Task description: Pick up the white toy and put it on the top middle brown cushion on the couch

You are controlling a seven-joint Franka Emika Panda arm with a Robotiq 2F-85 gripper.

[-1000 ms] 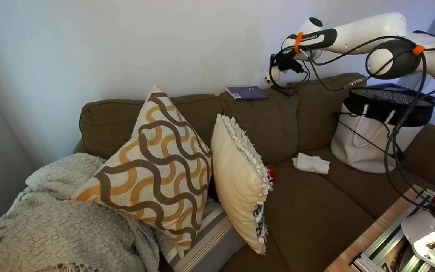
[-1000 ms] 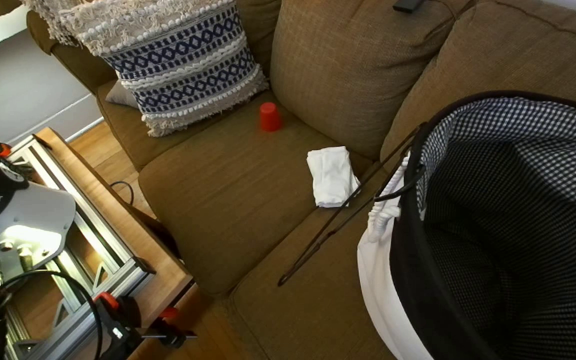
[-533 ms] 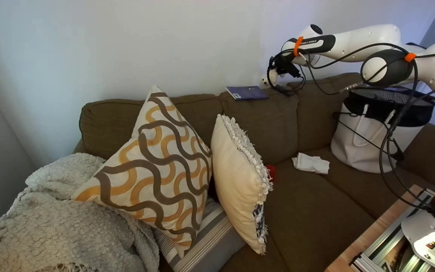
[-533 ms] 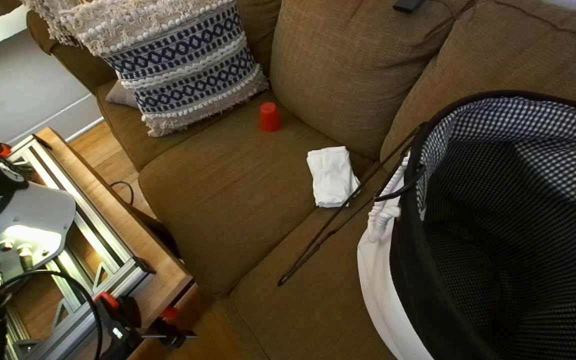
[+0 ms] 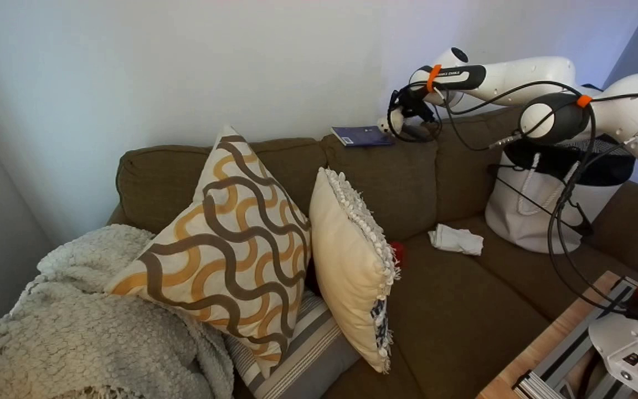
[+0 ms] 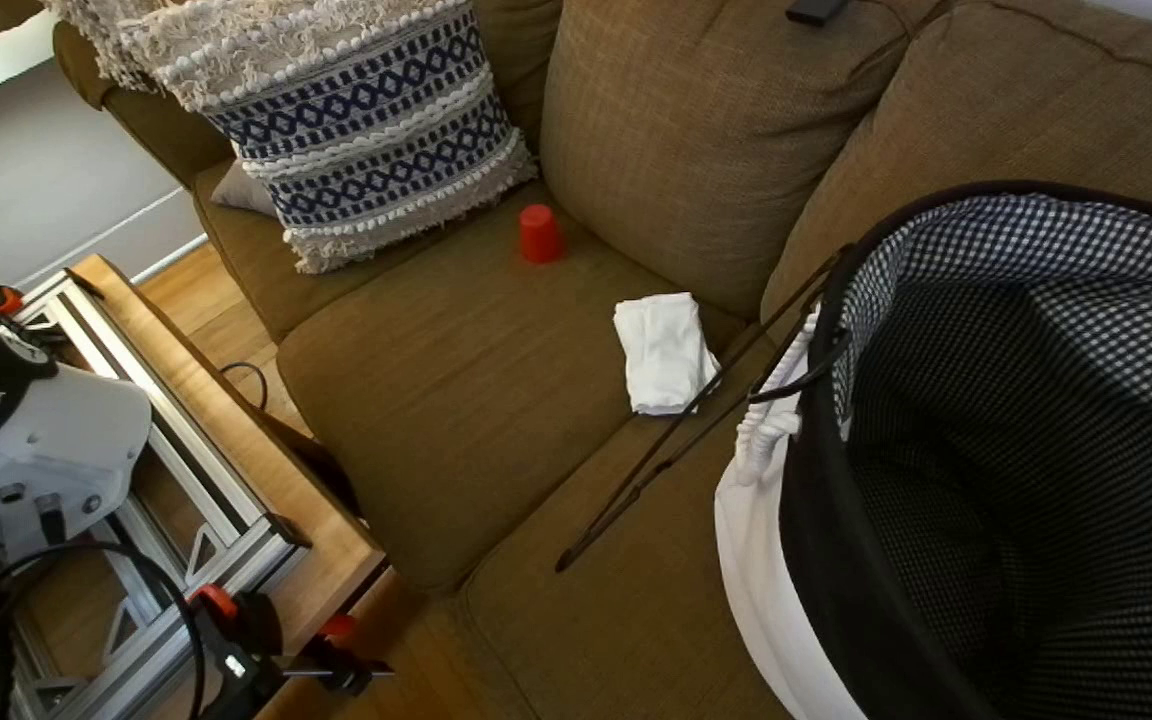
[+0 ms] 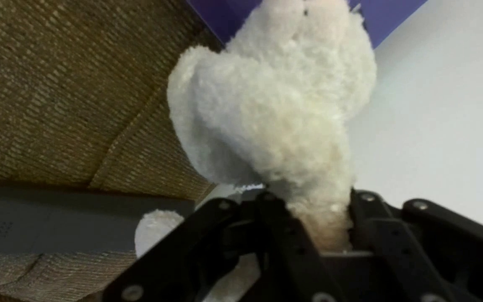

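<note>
The white toy (image 5: 391, 122), lumpy and cream-white, is held in my gripper (image 5: 406, 105) low over the top edge of the top middle brown cushion (image 5: 388, 185). In the wrist view my gripper (image 7: 315, 205) is opening around a narrow part of the toy (image 7: 292, 113), whose rounded part sticks out ahead. The cushion (image 7: 65, 96) lies below it there, and it also shows in an exterior view (image 6: 706, 130). I cannot tell whether the toy touches the cushion or the book. The couch (image 5: 457, 310) is olive-brown. Toy and gripper are out of view in an exterior view.
A purple book (image 5: 355, 137) and a dark remote (image 6: 816, 10) lie on the cushion's top, against the wall. A fringed pillow (image 5: 346, 266), a wavy-patterned pillow (image 5: 236, 244), a red cup (image 6: 539, 235), a folded white cloth (image 6: 664, 350) and a large basket (image 5: 535, 205) are on the couch.
The arm has lowered, with the gripper and toy moving down and slightly left in an exterior view, closer to the cushion top and the book. The toy stays in the gripper.
</note>
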